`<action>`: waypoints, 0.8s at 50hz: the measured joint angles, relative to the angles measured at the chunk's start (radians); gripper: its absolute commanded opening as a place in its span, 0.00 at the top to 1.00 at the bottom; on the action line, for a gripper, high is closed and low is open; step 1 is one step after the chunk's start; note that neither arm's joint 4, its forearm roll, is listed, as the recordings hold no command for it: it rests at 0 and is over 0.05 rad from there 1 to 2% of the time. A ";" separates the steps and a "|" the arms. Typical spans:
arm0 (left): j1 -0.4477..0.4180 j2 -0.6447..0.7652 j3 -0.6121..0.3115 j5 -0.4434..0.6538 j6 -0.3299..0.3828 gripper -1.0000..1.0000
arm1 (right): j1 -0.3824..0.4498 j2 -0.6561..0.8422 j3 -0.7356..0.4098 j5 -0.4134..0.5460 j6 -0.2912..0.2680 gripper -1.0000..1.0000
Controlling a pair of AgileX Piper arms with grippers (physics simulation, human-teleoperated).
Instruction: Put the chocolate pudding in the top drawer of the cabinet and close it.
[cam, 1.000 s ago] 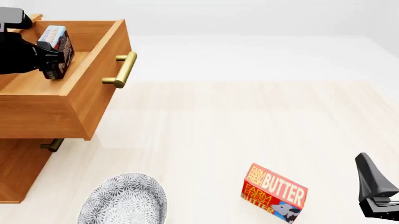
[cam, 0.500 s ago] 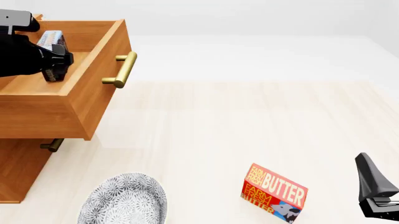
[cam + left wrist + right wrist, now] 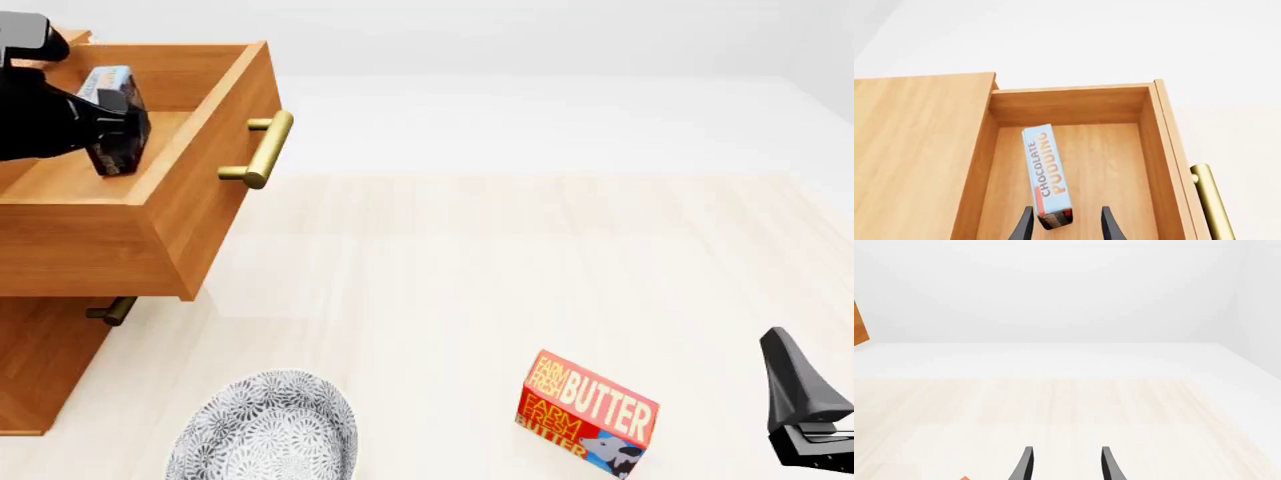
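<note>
Pale wood-grain desk [image 3: 534,260], white room. One red butter box [image 3: 587,413], one patterned grey plate [image 3: 263,428] near the front edge. Left gripper [image 3: 1066,225] jaws spread beside the light-blue chocolate pudding box [image 3: 1047,172], inside the open orange-brown top drawer [image 3: 200,190]. Right gripper [image 3: 1066,465] jaws spread, empty.

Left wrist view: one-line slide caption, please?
Left gripper open around the chocolate pudding box inside the pulled-out top drawer, brass handle alongside.
</note>
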 measured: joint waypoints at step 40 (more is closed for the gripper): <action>-0.095 -0.141 -0.048 0.119 0.012 0.00 | 0.000 0.000 0.000 0.000 0.000 0.00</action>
